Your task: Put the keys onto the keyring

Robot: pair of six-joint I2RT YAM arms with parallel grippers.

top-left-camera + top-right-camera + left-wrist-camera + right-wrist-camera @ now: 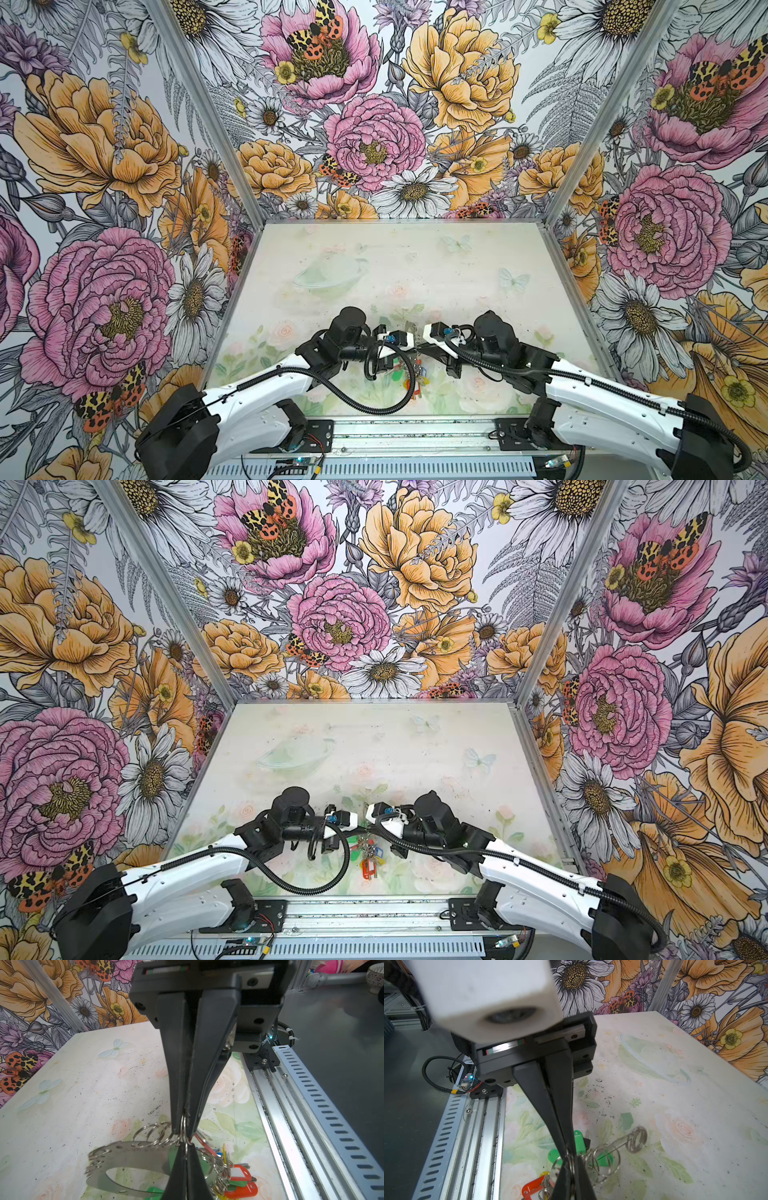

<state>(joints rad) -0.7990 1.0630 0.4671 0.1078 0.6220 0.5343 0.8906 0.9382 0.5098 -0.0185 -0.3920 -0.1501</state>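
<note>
Grey flat metal keyring [128, 1156] pinched by left claw [184, 1134] and right claw [569, 1153].

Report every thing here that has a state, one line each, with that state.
left hand, shut, pinching the keyring's ringed edge.
right hand, shut on a split ring at that same edge.
keyring, lifted and tilted, held at one edge by both hands.
red-tagged keys, low in the bunch of coloured tags below the held edge; attached or loose, cannot tell.

White-shelled arms [257, 386] with black joints, corrugated black cables [376, 411] and tapered black jaws.
</note>
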